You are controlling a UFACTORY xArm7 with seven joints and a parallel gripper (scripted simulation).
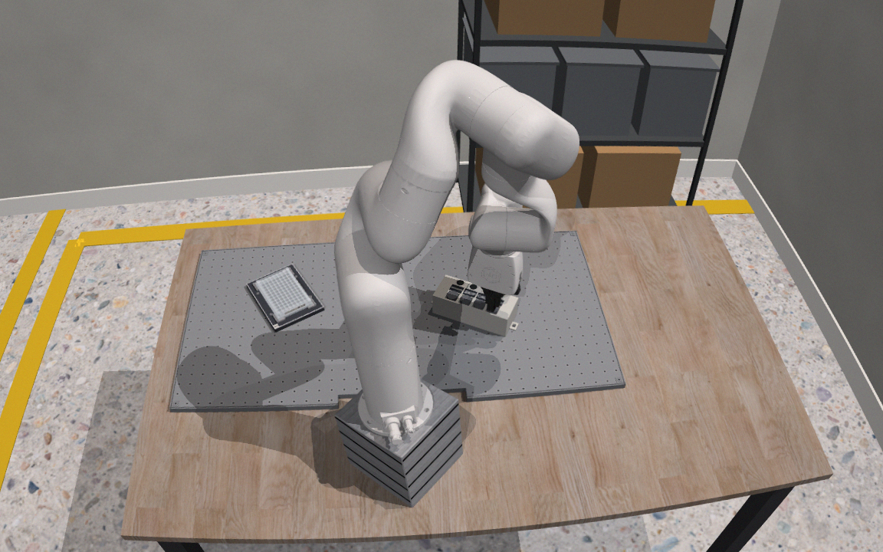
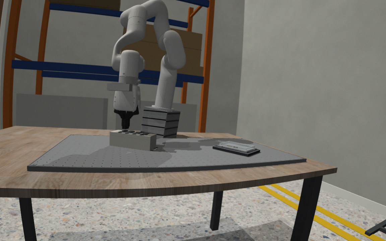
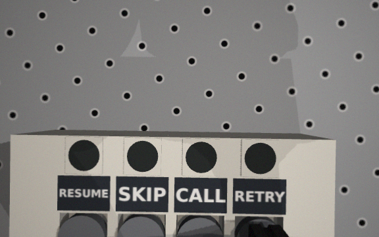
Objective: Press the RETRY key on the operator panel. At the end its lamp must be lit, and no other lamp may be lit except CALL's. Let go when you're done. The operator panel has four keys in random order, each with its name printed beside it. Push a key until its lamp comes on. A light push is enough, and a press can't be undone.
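Note:
The operator panel (image 1: pixel 482 317) (image 2: pixel 131 140) (image 3: pixel 311 184) is a cream box on the grey perforated plate. In the wrist view its labels read RESUME (image 3: pixel 83 193), SKIP (image 3: pixel 142 194), CALL (image 3: pixel 200 195) and RETRY (image 3: pixel 259 196) from left to right. All four round lamps above the labels are dark, including the RETRY lamp (image 3: pixel 260 158). The grey keys sit below the labels. My gripper (image 1: pixel 494 300) (image 2: pixel 125 125) (image 3: pixel 266 231) is shut and empty. Its black fingertips are straight over the RETRY key (image 3: pixel 246 225), just above or touching it; I cannot tell which.
A black tray with a white well plate (image 1: pixel 284 295) (image 2: pixel 236 147) lies on the perforated plate (image 1: pixel 554 343) (image 2: pixel 98 155), left of the arm base (image 1: pixel 400 442). Shelving with boxes stands behind the wooden table (image 1: pixel 671 384).

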